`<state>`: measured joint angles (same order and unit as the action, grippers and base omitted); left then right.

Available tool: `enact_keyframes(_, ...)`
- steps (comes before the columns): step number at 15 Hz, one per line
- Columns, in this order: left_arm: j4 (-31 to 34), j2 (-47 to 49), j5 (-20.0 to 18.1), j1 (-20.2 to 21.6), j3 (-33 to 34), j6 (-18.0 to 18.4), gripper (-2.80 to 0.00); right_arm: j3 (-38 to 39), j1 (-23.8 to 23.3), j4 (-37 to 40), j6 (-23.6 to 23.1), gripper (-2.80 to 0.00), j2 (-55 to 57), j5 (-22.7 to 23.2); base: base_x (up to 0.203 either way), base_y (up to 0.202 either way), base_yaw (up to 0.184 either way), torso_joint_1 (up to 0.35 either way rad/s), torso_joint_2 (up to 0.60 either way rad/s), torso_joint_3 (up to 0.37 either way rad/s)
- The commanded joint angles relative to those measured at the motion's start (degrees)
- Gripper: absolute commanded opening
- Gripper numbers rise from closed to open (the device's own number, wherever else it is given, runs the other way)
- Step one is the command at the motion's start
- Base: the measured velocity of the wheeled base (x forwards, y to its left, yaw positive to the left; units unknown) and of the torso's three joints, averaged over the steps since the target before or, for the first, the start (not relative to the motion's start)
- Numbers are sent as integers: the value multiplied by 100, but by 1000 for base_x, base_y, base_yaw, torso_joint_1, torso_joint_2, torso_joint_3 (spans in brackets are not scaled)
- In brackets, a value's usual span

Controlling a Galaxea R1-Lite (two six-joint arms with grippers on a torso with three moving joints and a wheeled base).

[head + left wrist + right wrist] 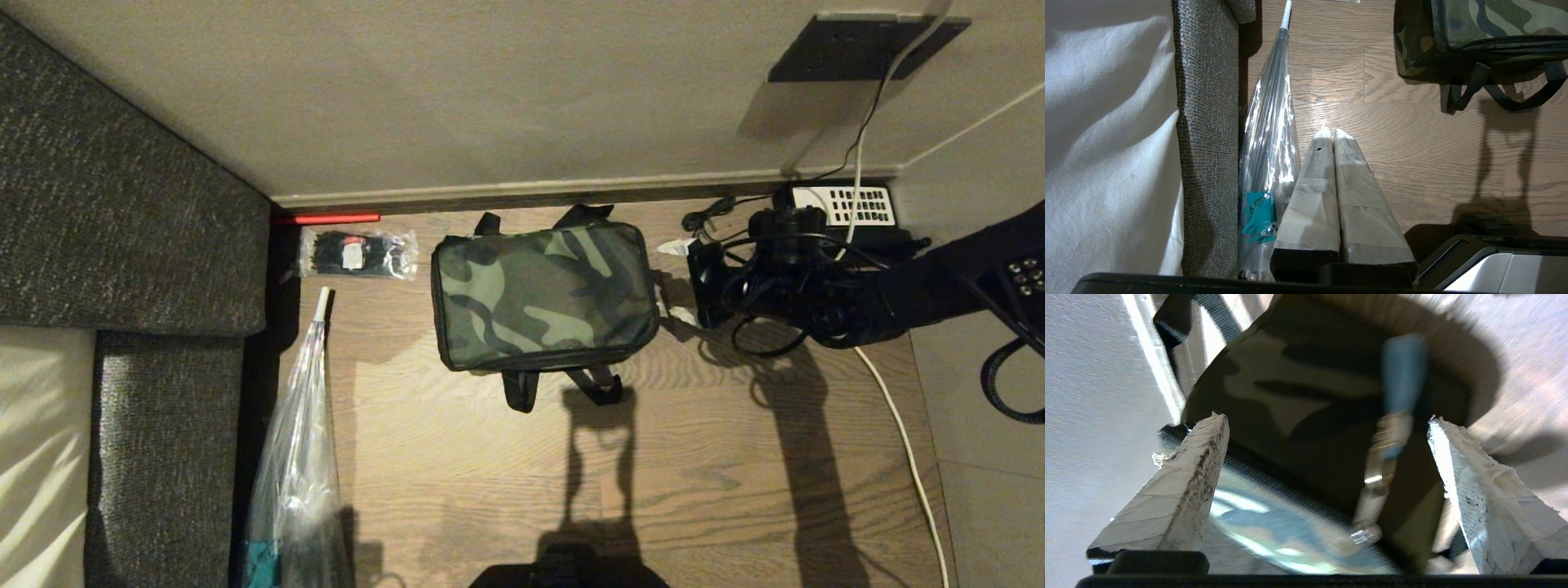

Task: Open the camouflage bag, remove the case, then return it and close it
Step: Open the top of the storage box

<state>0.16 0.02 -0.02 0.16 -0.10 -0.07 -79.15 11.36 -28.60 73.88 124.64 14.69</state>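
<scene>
Here the right gripper [1327,420] hangs, jaws wide apart, just beside the closed camouflage bag [543,296].

clear umbrella [298,457], cable ties [357,253], sofa [122,245]

Closed camouflage bag [543,298] on floor
</scene>
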Motion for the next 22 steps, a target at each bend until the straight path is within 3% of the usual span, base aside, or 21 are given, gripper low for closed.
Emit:
enact_keyframes(1,2,-11,2,2,1,-1,-280,-42,89,44,548,0,-23,-7,0,0,0,0,0,0)
enact_keyframes(5,2,-20,2,2,1,-1,-280,-166,311,678,791,0,28,-373,0,0,0,0,0,0)
enact_keyframes(11,2,-11,2,2,1,-1,-280,-179,393,768,750,0,131,-529,0,0,0,0,0,0)
enact_keyframes(12,2,-11,2,2,1,-1,-280,-188,402,768,742,-280,131,-529,0,0,0,0,0,0)
enact_keyframes(22,2,-11,2,2,1,-1,-280,-179,402,687,689,-280,152,-520,0,0,0,0,0,0)
